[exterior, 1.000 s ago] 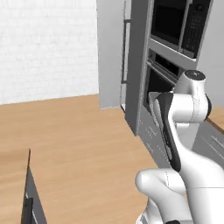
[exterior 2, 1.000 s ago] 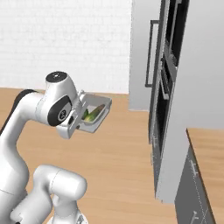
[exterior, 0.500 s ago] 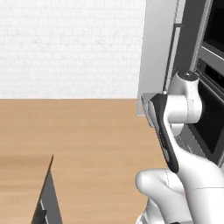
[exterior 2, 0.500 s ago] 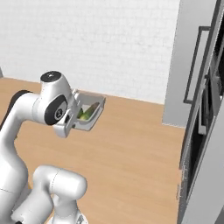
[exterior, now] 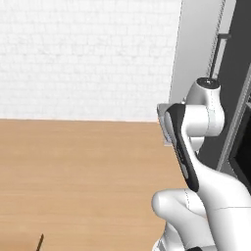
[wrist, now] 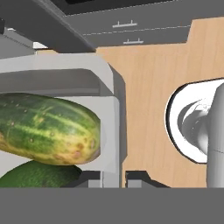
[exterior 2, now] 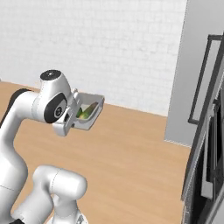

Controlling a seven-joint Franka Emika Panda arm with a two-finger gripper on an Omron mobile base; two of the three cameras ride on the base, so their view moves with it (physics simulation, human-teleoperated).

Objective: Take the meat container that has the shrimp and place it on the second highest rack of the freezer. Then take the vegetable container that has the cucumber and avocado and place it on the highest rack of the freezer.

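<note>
The vegetable container (exterior 2: 89, 113), a grey tub with green pieces in it, hangs in the air in the centre-left of the right base view, carried at the end of the white arm. In the hand view its pale rim (wrist: 111, 127) runs down the middle of the frame, with the cucumber (wrist: 46, 130) lying across the left half and the darker avocado (wrist: 39, 176) just under it at lower left, the two touching. The gripper (wrist: 114, 178) sits at the bottom centre of that view, its dark fingertips (wrist: 139, 179) closed to a narrow gap on the tub's rim, one tip on each side of the wall.

The room is a plain kitchen: a light wooden floor (exterior: 78, 171) fills the lower left of the left base view, and a white brick wall (exterior: 83, 54) fills its upper left. The tall grey freezer (exterior 2: 199, 74) stands at the right edge of the right base view, with its long black bar handle (exterior 2: 202, 81) running down it; the tub is well apart from it, off to the left. In the left base view, a grey edge of the tub (exterior: 163, 122) shows just left of the arm's dark-striped forearm.
</note>
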